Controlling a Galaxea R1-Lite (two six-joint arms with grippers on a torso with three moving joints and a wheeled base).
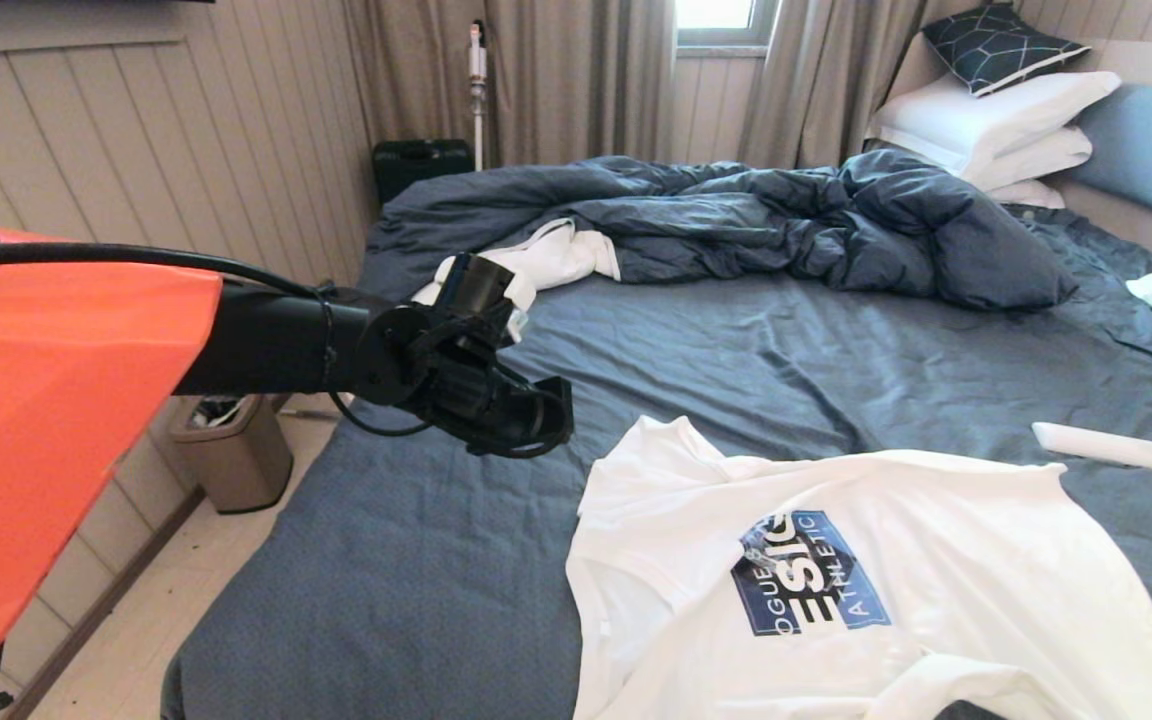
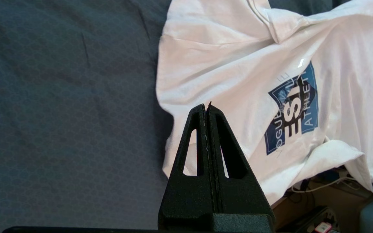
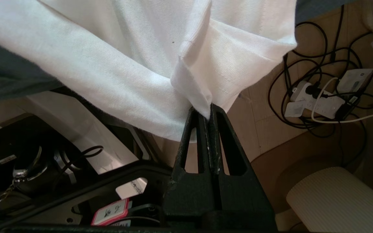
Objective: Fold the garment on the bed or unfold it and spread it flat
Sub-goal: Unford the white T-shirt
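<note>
Bed (image 1: 736, 350), blue-grey sheet, rumpled duvet (image 1: 786, 215), is sitting against a panelled wall and curtains; the white T-shirt (image 1: 836, 590) is lying at its near edge, hem hanging off, blue print reading "ATHLETIC" plus partial "OGUE"/"ESIG". Left gripper (image 2: 207, 106) is hovering over the shirt with fingers pressed together, holding nothing. Right gripper (image 3: 209, 111) is pinching the shirt's hanging hem.

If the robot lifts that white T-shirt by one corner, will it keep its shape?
Probably not. The T-shirt already lies creased, and its edge droops from the right gripper, so it looks floppy and light. It would likely hang and bunch.
</note>
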